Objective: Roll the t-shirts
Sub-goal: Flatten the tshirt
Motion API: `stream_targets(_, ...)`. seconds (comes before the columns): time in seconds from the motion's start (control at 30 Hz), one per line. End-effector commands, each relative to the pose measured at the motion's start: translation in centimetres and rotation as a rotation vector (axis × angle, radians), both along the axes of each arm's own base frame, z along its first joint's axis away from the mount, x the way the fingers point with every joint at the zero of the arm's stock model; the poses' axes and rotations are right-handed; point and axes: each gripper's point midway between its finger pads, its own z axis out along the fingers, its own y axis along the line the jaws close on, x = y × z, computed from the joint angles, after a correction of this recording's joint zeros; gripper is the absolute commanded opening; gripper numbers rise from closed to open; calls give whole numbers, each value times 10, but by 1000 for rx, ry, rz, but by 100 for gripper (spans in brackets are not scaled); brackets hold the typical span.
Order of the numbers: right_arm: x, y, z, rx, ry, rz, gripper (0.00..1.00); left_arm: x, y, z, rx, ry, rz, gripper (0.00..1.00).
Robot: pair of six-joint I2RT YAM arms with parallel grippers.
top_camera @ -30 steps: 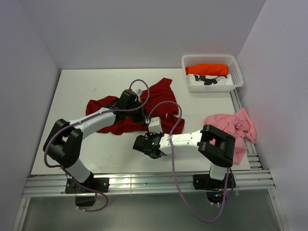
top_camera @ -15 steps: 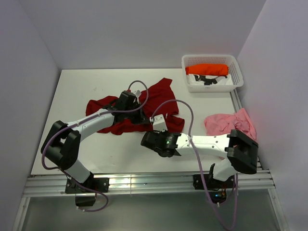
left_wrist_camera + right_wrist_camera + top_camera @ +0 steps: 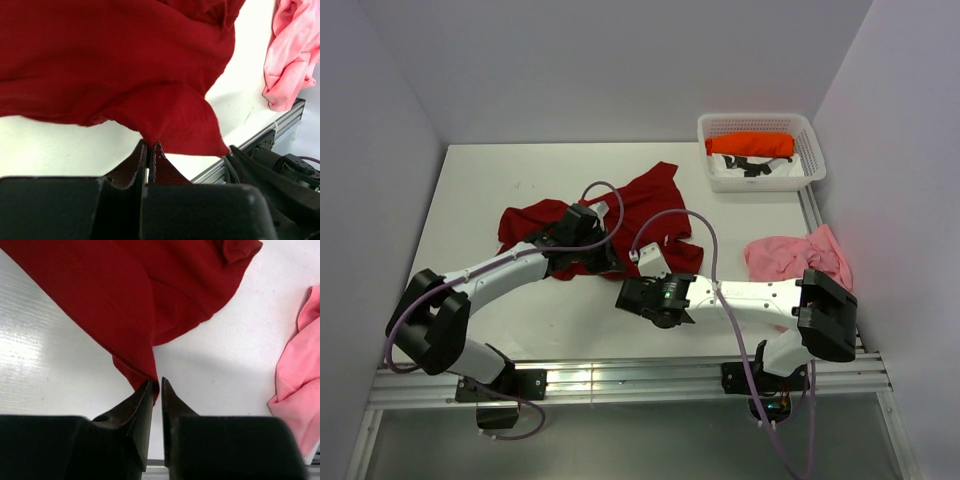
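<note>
The dark red t-shirt lies crumpled, not yet flat, around the middle of the tabletop. One lobe reaches out toward nine o'clock and another toward twelve, so I judge the rolling has not begun and I am at the spreading-out step. My left tool is clenched on a fold of its near edge. In the left wrist view the red cloth rises from between the closed fingers into a small tent, which tells me the fabric is pinched and slightly lifted. My right tool sits just beside that, toward three o'clock, at a pointed corner of the same hem. Its jaws stand a sliver apart with the corner at the tip of one finger, and I cannot tell whether it has any cloth. I read the pair as set on the near hem so I can draw that edge toward six o'clock and pull the shirt straight. The pale pink t-shirt waits bunched at about four o'clock, against the tabletop's right edge and well apart from the red one. The bright orange t-shirt already lies as a roll in the white lattice basket at the two o'clock corner.
</note>
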Motion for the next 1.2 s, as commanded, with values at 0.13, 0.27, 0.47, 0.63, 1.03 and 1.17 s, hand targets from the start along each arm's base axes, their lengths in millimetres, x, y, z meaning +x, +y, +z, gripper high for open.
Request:
stream_targets(0.13,-9,13,28,159,-31,46,53,-2,21,7,43,-74,48,0)
stream_targets(0.27,-22,29,33,369,25,67,59,-10,30,-3,59,-66,61,0)
stream_targets(0.47,-38,41,26,689,162,64,59,-19,48,-21,116,-59,86,0)
stream_targets(0.63,-44,52,9,774,248,3,59,-19,57,-35,164,-54,113,0)
stream_targets(1.03,-54,74,-28,769,345,-301,53,-17,61,-37,175,-70,129,0)
stream_targets(1.17,-60,79,-31,889,356,-409,55,-22,61,-39,158,-59,124,0)
